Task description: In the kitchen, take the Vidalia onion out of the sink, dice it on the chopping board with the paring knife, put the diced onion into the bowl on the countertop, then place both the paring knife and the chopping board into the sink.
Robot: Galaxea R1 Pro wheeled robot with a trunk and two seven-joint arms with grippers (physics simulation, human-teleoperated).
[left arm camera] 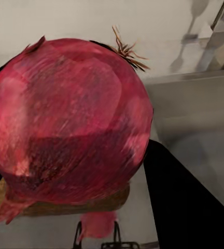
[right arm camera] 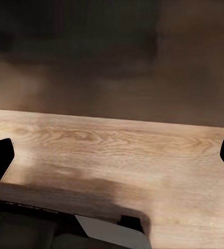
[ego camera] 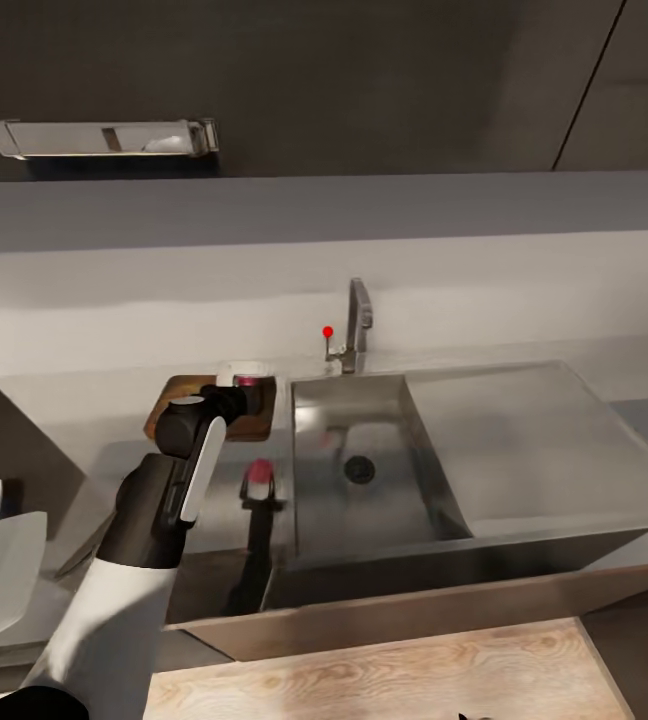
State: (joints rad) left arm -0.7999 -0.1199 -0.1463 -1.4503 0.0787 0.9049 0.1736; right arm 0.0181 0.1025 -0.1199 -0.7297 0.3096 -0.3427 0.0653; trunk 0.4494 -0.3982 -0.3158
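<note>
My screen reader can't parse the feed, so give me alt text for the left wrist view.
A large pinkish-red Vidalia onion, its dry root tuft pointing up, sits close to the camera in the left claw, just above the brown chopping board. Behind it lie the steel sink and the grey countertop.
</note>
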